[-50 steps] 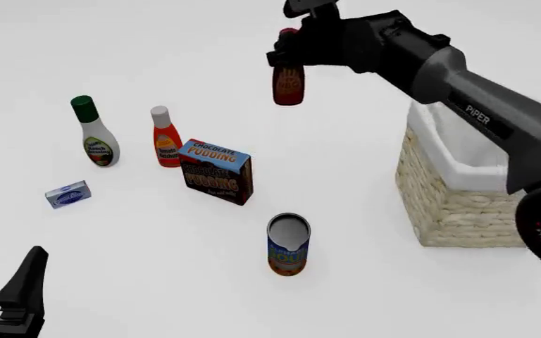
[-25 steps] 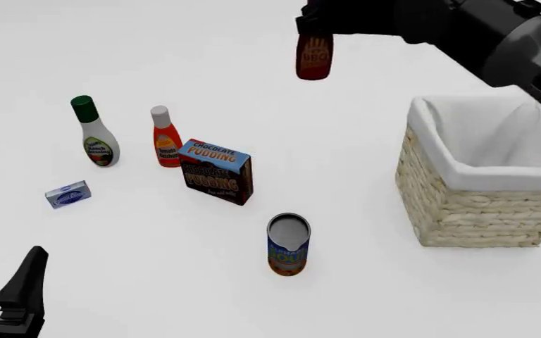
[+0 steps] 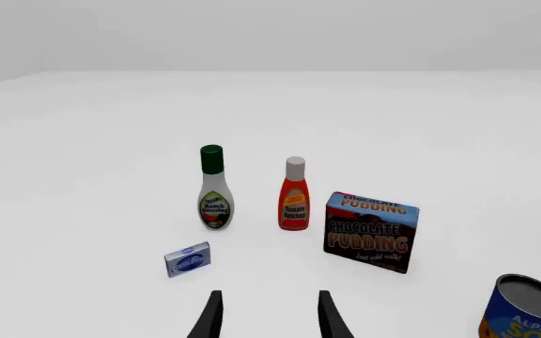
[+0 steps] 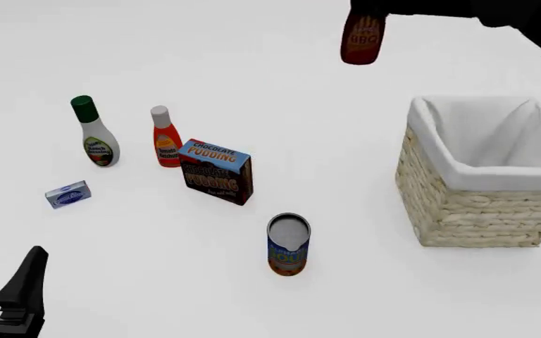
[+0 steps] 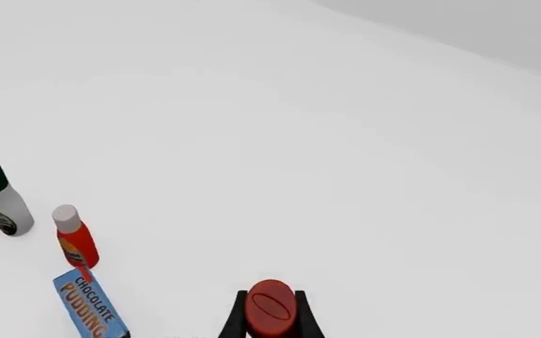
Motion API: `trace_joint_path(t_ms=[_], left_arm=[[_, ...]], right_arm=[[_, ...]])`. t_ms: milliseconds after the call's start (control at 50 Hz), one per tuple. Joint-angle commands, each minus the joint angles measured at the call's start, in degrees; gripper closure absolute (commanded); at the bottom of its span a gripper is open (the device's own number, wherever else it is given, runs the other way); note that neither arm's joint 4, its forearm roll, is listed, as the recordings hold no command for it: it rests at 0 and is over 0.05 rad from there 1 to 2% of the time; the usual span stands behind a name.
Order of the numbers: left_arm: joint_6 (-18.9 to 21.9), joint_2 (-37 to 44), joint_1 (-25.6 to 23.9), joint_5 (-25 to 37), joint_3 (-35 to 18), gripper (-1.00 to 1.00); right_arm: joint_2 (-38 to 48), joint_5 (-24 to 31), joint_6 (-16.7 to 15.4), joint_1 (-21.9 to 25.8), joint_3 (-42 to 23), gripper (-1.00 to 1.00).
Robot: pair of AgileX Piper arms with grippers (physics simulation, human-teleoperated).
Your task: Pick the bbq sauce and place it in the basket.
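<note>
The bbq sauce point(image 4: 362, 40), a slim dark red bottle with an orange label, hangs high above the table at the top of the front view, left of the basket point(image 4: 482, 204). My right gripper point(image 5: 270, 318) is shut on its red cap point(image 5: 270, 308); the arm is mostly cut off at the top edge in the front view. The basket is wicker with a white cloth lining and stands at the right. My left gripper point(image 3: 267, 313) is open and empty, low at the near left point(image 4: 12, 296).
A white bottle with a green cap point(image 4: 94, 132), an orange-red bottle with a white cap point(image 4: 165, 137), a chocolate pudding box point(image 4: 217, 171), a small blue box point(image 4: 67, 194) and a soup can point(image 4: 289, 244) stand on the white table.
My right arm has carried the bbq sauce up and to the right, toward the basket. The left arm has not moved.
</note>
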Motion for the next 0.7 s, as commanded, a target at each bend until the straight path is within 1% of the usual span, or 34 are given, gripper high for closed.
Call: trace_joint_path(t_ms=[20,40,80,120,220,460,700], left_arm=[[0.00,0.01,0.00,0.00,0.00,-1.00],[0.00,0.01,0.00,0.00,0.00,-1.00],[0.00,-0.01,0.00,0.00,0.00,-1.00],[0.00,0.01,0.00,0.00,0.00,-1.00],[0.00,0.01,0.00,0.00,0.00,-1.00],[0.00,0.02,0.01,0.00,0.00,-1.00],[-0.02,0.00,0.00,0.00,0.00,-1.00]], right_arm=[[-5.60,0.51,-0.25,-4.71,2.78,1.00],[-5.61,0.50,-0.25,-4.71,2.79,1.00],[-7.33,0.83,-0.41,-6.34,4.09,1.00],[-7.84,0.85,-0.64,-6.77,4.50,1.00],[-10.83,1.04,-1.04,-9.59,7.14,1.00],[-14.25,0.67,-1.42,-14.13,10.85,1.00],[-16.89,-1.52,-1.02,-18.95,16.40,1.00]])
